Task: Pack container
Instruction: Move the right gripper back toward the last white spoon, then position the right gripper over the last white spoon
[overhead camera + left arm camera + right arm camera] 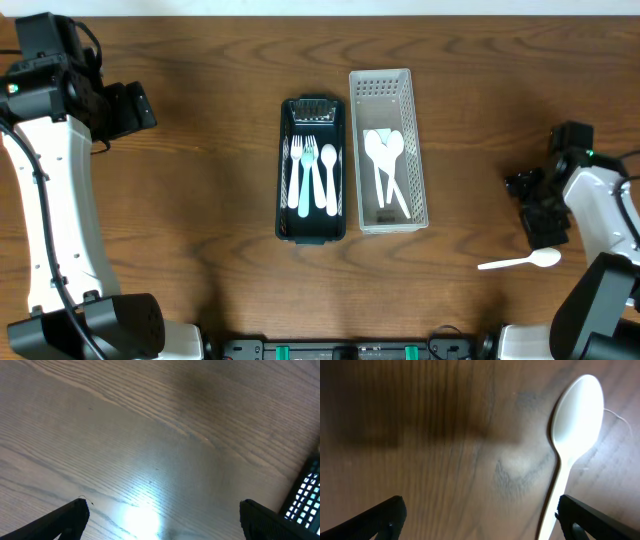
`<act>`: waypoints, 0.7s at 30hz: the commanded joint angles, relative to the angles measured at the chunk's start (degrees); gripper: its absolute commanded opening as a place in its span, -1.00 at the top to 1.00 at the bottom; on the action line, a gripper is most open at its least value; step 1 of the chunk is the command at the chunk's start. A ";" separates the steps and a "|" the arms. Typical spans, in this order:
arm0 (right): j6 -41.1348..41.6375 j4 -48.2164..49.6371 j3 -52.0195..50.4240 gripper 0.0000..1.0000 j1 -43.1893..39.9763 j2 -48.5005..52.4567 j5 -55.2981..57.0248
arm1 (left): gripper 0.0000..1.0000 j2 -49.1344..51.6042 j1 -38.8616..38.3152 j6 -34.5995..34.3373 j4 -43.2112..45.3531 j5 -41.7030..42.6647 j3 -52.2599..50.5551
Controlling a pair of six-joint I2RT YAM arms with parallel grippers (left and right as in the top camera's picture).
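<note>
From up here I take the white basket (pixel 380 88) in the middle of the table (pixel 200 200) as my mark. It already holds a few white spoons (pixel 385 165), lying lengthwise. Pressed against the basket's left side is a dark tray (pixel 283 170) with forks and spoons (pixel 315 175) laid side by side in pale blue and white.

The piece I care about is the loose white spoon (pixel 520 263). It lies flat on the table well to the right of the basket and a little nearer my side than the basket's near end. Its handle points back toward the basket and its bowl points away from it.

The right gripper (pixel 548 232) is also well out to the right of the basket, just beyond the spoon. Through the right wrist camera I see the right gripper (pixel 480 510) spread wide and pinching nothing. The spoon (pixel 575 420) lies between the two fingers but far off centre. Its bowl sits ahead of the tips and its handle runs back just inside the finger on the right of that view. I cannot tell whether handle and finger touch.

The left gripper (pixel 135 108) is far to the left of the basket, beyond the dark tray. In its wrist camera the left gripper (pixel 164 510) is spread wide too, with only bare wood between the fingers and a dark latticed corner (pixel 305 500) at the right edge of the view
</note>
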 commanded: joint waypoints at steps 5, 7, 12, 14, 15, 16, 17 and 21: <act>-6.10 7.80 -6.80 -0.98 -0.57 0.13 1.42 | -0.96 0.68 0.09 0.98 -0.17 -0.28 -0.37; -6.08 8.04 -7.43 -0.98 -0.98 0.13 1.38 | -0.96 0.68 0.09 0.98 -0.20 -0.28 -0.37; -5.99 5.18 -7.58 -0.98 -3.02 0.13 1.33 | -0.96 0.68 0.09 0.98 -0.17 -0.31 -0.37; -4.04 2.54 -7.58 -0.99 -4.17 0.13 1.22 | -0.96 0.68 0.09 0.98 -0.20 -0.28 -0.37; -3.78 1.86 -7.58 -0.98 -4.59 0.13 1.11 | -0.96 0.68 0.09 0.98 -0.20 -0.28 -0.37; -3.65 1.27 -7.58 -0.98 -5.18 0.13 1.05 | -0.96 0.68 0.09 0.98 -0.20 -0.28 -0.37; -3.69 0.96 -7.58 -0.99 -5.73 0.13 0.96 | -0.96 0.68 0.09 0.98 -0.20 -0.28 -0.37; -4.13 0.26 -7.85 -0.99 -7.41 0.13 1.22 | -0.96 0.68 0.09 0.96 -0.22 -0.28 -0.37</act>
